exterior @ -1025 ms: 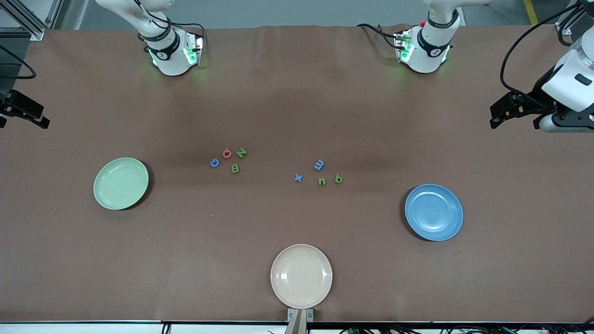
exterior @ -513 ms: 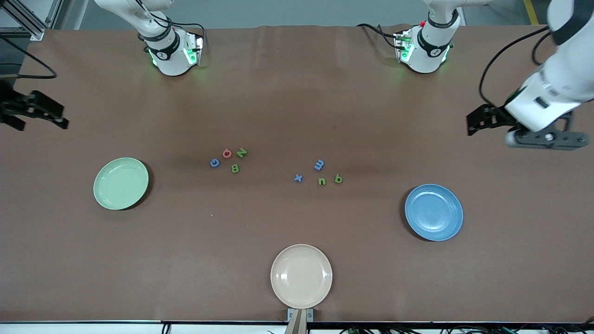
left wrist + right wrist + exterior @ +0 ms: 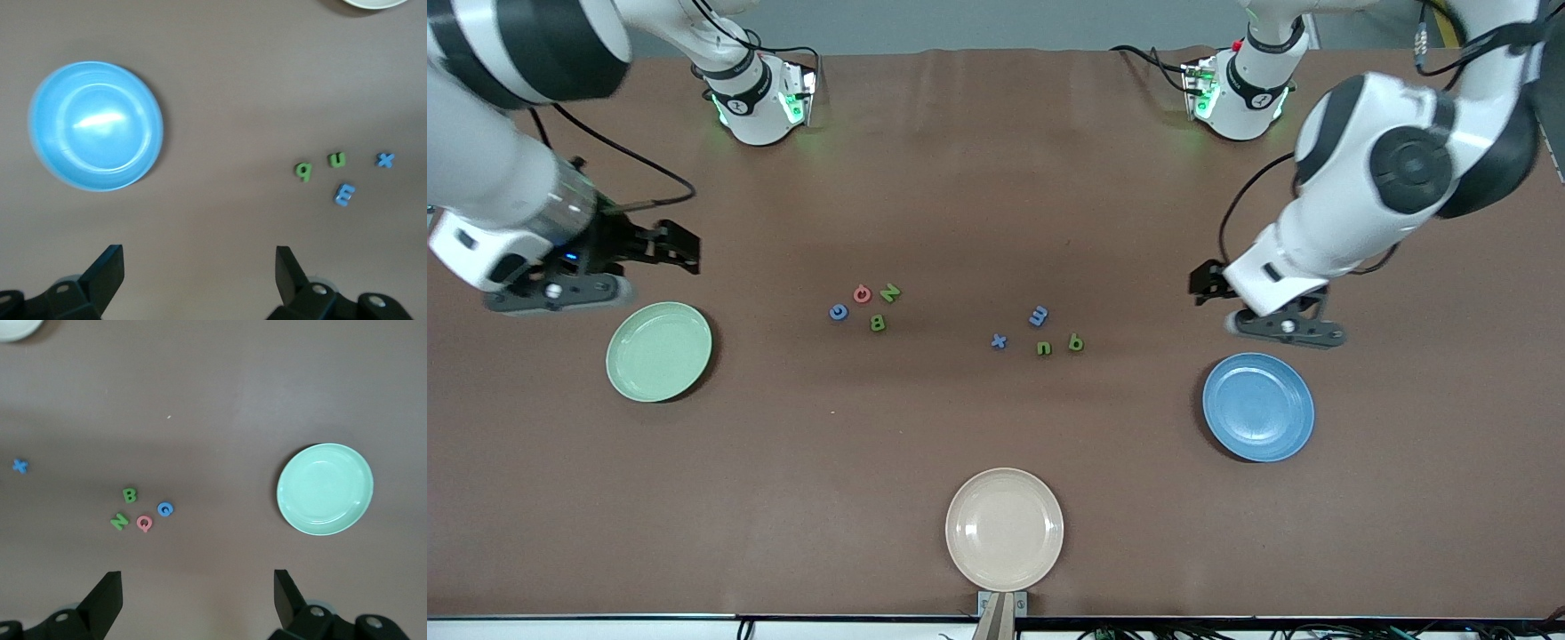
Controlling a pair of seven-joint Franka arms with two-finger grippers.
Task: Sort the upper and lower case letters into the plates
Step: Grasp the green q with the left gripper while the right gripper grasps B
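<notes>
The pale green plate (image 3: 659, 351) lies toward the right arm's end of the table and the blue plate (image 3: 1258, 407) toward the left arm's end; both are empty. Upper-case letters G (image 3: 838, 312), Q (image 3: 862, 293), N (image 3: 890, 292) and B (image 3: 878, 323) form one cluster. Lower-case m (image 3: 1038, 315), x (image 3: 999, 340), u (image 3: 1043, 348) and q (image 3: 1076, 342) form another. My left gripper (image 3: 1208, 283) is open and empty over bare table beside the blue plate (image 3: 97, 127). My right gripper (image 3: 667, 247) is open and empty over bare table beside the green plate (image 3: 325, 489).
A cream-beige plate (image 3: 1005, 529) lies empty at the table edge nearest the front camera, midway between the ends. The brown table surface (image 3: 996, 196) stretches between the arm bases and the letters. The wrist views show both letter clusters lying flat.
Both arms have swung in from the table's ends toward the middle, each now beside its plate. Letters and plates have not moved.
</notes>
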